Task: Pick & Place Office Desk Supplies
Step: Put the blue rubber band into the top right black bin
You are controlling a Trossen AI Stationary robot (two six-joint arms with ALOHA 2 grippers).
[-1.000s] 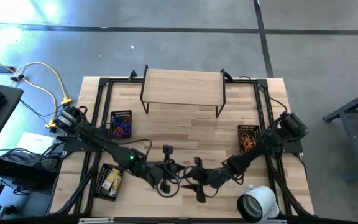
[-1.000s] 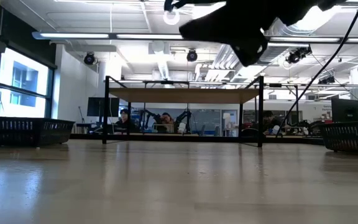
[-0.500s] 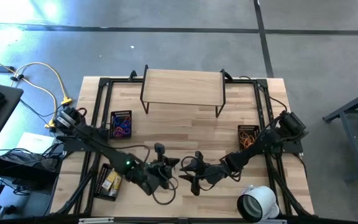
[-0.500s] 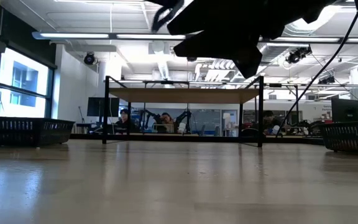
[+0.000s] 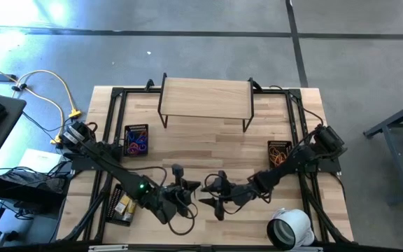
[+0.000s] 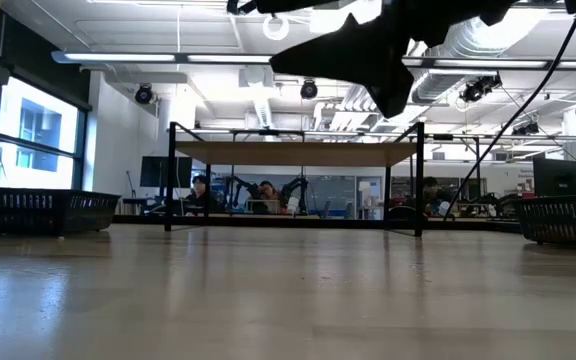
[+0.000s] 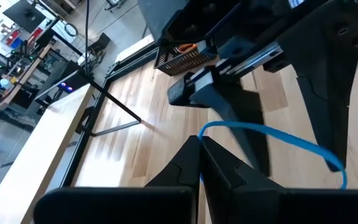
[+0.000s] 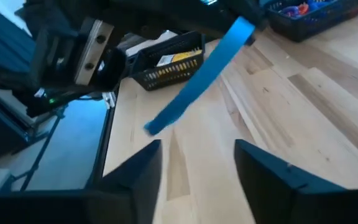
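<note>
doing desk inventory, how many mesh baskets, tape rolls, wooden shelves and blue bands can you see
black mesh baskets: 3
white tape roll: 1
wooden shelf: 1
blue band: 1
total: 6

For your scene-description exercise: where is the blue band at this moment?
The blue band hangs above the table's near middle, pinched in the shut left end effector, directly facing the open right end effector.

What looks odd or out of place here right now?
Only one thing: a blue loop hangs in mid-air over the table's front middle, pinched in the shut left gripper, while the open right gripper faces it. The baskets sit upright, and nothing looks spilled.
</note>
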